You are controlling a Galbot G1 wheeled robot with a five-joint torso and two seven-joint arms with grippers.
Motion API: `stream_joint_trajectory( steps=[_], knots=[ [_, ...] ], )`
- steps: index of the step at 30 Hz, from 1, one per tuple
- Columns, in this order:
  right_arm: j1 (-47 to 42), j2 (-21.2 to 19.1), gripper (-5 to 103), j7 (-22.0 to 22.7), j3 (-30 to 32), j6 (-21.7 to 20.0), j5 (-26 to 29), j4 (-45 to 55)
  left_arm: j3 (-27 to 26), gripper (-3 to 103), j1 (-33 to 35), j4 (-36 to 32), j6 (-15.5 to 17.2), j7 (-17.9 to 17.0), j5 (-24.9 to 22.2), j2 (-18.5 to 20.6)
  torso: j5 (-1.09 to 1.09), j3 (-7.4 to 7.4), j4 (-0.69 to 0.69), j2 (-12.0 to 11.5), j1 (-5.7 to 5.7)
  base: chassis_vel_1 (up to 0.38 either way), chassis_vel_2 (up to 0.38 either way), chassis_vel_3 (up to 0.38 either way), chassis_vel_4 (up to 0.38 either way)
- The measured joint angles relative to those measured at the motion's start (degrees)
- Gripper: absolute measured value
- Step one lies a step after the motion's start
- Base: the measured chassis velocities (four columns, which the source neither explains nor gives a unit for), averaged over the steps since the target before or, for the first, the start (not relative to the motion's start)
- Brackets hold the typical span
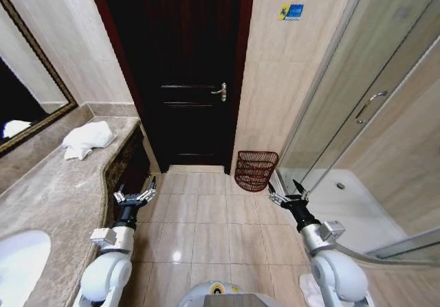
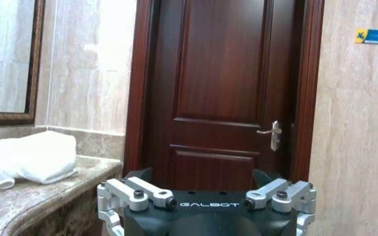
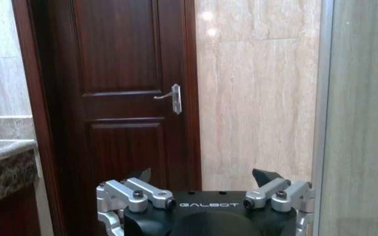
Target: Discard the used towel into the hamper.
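Observation:
A crumpled white towel (image 1: 88, 141) lies on the marble counter (image 1: 62, 190) at the left, near its far end; the left wrist view has the towel (image 2: 28, 160) on the counter beside the door. The hamper (image 1: 256, 170), a reddish-brown ribbed basket, stands on the floor against the wall right of the door. My left gripper (image 1: 136, 196) hangs open over the tiles beside the counter's edge, nothing between its fingers. Over the floor in front of the hamper, my right gripper (image 1: 289, 193) is open and empty too.
A dark wooden door (image 1: 185, 73) with a metal handle is shut straight ahead. The glass shower enclosure (image 1: 371, 115) fills the right side. A white sink (image 1: 20, 262) sits in the near counter, a framed mirror (image 1: 27, 94) above it. Beige floor tiles lie between the arms.

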Motion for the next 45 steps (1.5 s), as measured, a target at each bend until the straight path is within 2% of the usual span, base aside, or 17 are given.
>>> stream_joint_trajectory(
  steps=[9, 45],
  knots=[
    [0.2, 0.3, 100, -0.2, -0.2, -0.9, -0.2, 0.8, -0.2, 100, -0.1, 0.9, -1.9, 1.2, 0.7, 0.1, 0.00, 0.00, 0.00, 0.0, 0.00, 0.000, 0.000, 0.000, 0.000],
    [1.2, 0.9, 100, -0.9, 0.1, 0.1, -1.2, -0.7, -0.1, 100, -0.4, 1.0, -3.1, 1.8, 2.7, -0.7, 0.00, 0.00, 0.00, 0.0, 0.00, 0.000, 0.000, 0.000, 0.000]
  ],
)
